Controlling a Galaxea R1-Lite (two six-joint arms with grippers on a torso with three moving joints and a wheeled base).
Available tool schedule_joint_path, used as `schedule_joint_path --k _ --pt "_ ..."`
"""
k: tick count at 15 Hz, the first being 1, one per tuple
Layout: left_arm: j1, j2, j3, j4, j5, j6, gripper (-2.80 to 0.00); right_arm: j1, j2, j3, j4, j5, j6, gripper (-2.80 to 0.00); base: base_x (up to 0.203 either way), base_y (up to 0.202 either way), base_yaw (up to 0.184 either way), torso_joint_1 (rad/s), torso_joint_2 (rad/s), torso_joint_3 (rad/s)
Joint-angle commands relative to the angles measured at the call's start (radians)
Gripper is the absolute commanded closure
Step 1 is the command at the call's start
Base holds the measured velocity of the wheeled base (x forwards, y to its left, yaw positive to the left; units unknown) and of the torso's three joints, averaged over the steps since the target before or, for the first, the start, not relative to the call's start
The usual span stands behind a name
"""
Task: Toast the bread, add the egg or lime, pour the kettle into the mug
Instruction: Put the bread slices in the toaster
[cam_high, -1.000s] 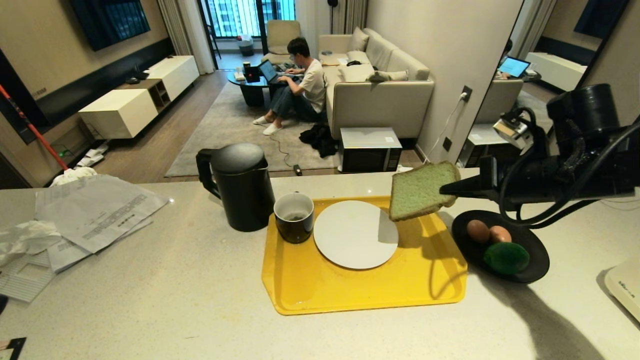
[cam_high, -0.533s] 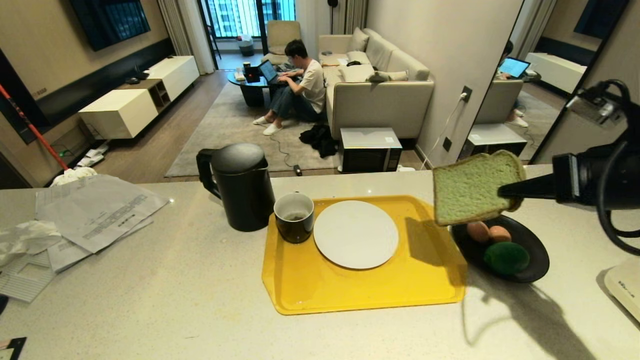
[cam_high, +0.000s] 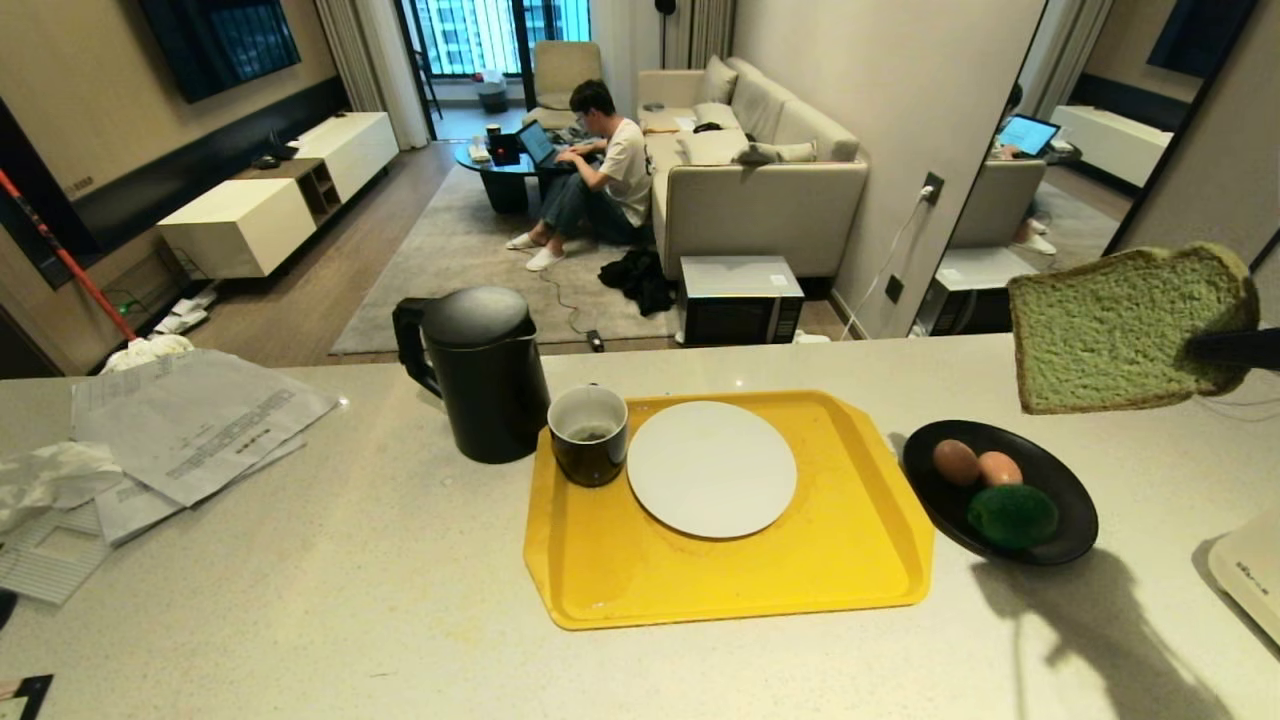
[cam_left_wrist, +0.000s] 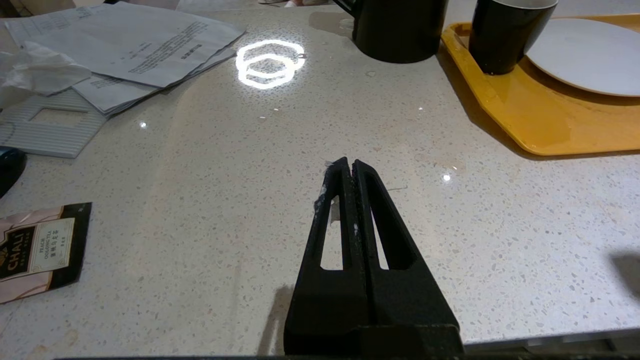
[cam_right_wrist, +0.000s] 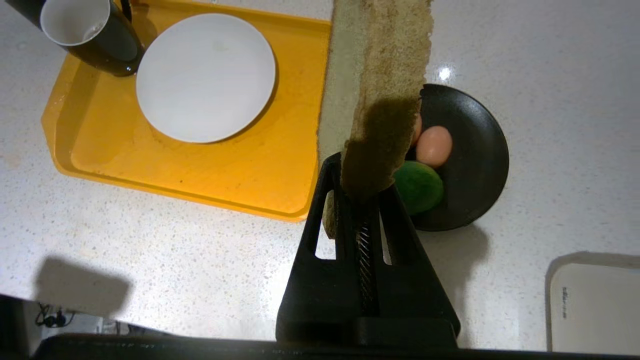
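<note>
The pale green bread (cam_high: 1110, 335) hangs on edge in the air at the far right, above and beyond the black dish (cam_high: 1075, 500). My right gripper (cam_high: 1205, 348) is shut on its right edge; in the right wrist view the bread (cam_right_wrist: 385, 60) rises from between the fingers of that gripper (cam_right_wrist: 361, 185). Two eggs (cam_high: 956, 461) and the lime (cam_high: 1012, 515) lie in the dish. The black kettle (cam_high: 485, 370) stands left of the yellow tray (cam_high: 720, 585). The mug (cam_high: 588, 435) and a white plate (cam_high: 711, 468) sit on the tray. My left gripper (cam_left_wrist: 350, 164) is shut and empty, well above the counter.
Loose papers (cam_high: 190, 420) lie at the counter's left, and a tea packet (cam_left_wrist: 35, 250) lies near its front edge. A white appliance (cam_high: 1250, 580) sits at the right edge. Beyond the counter a person sits on the living-room floor.
My right gripper has carried the bread from over the tray's right end rightward and upward, past the dish. Most of the right arm has left the head view. The left arm is still.
</note>
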Motion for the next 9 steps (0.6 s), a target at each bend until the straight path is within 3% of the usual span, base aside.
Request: schedule_joint_path --k 1,4,9 --pt "0.001 0.0 0.0 0.0 0.0 -0.001 0.0 -0.005 -0.033 -0.005 0.04 -0.001 -0.001 0.0 0.0 0.0 0.0 0.0 0.0 0.0" --pt "0.001 0.0 0.0 0.0 0.0 -0.001 0.0 -0.005 -0.015 -0.01 0.043 -0.047 -0.001 0.0 0.0 0.0 0.0 0.0 0.0 0.0" --pt "0.001 0.0 0.0 -0.002 0.0 -0.001 0.0 -0.006 -0.001 -0.019 0.067 -0.049 -0.004 0.0 0.0 0.0 0.0 0.0 0.0 0.0"
